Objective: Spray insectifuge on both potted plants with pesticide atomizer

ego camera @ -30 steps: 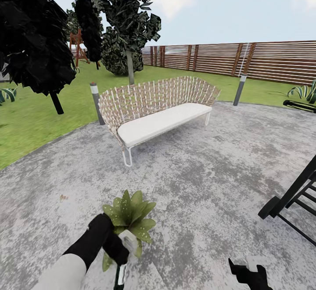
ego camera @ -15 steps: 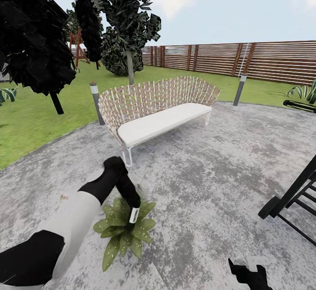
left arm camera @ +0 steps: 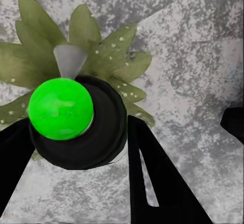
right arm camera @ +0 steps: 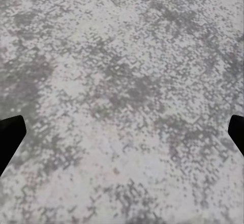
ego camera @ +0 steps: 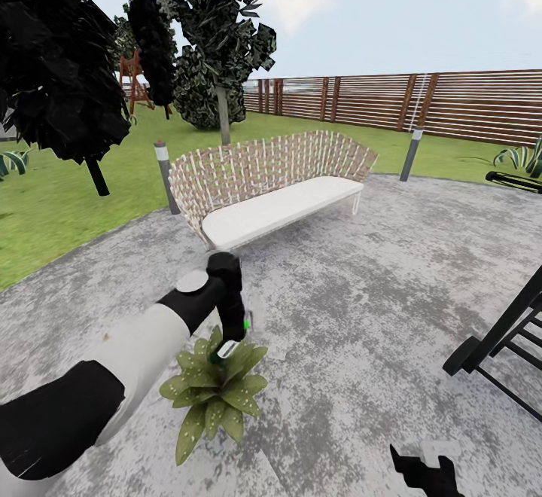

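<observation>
The garden (ego camera: 68,218) spreads as lawn around grey paving (ego camera: 361,309), with a slat fence (ego camera: 467,105) behind, dark trees (ego camera: 53,60) at the left, a wicker sofa (ego camera: 263,181) in the middle and a black frame (ego camera: 504,346) at the right edge. On the paving near the robot sits one plant (ego camera: 214,395), a low rosette of broad leaves dotted with pale specks; no second rosette like it can be made out here. The left arm (ego camera: 128,361) reaches over it, and the left gripper (ego camera: 232,335) points down just above the rosette's centre. In the left wrist view its two black fingers (left arm camera: 152,183) are closed round the atomizer (left arm camera: 76,122), a dark round body with a bright green cap, and a pale cone spreads from its tip toward the leaves, which I take for spray. The right gripper (ego camera: 421,474) hangs low at the right, well apart from the plant; the right wrist view has its fingertips at opposite edges with bare paving between, so it is spread wide and holds nothing. The step in hand looks like spraying this plant. To do it well, I would keep the nozzle close over the leaves and sweep it slowly from the centre out to the long leaves on the near side, which lie farthest from the nozzle, keeping the grip firm so the atomizer does not twist, and avoid touching the leaves.
</observation>
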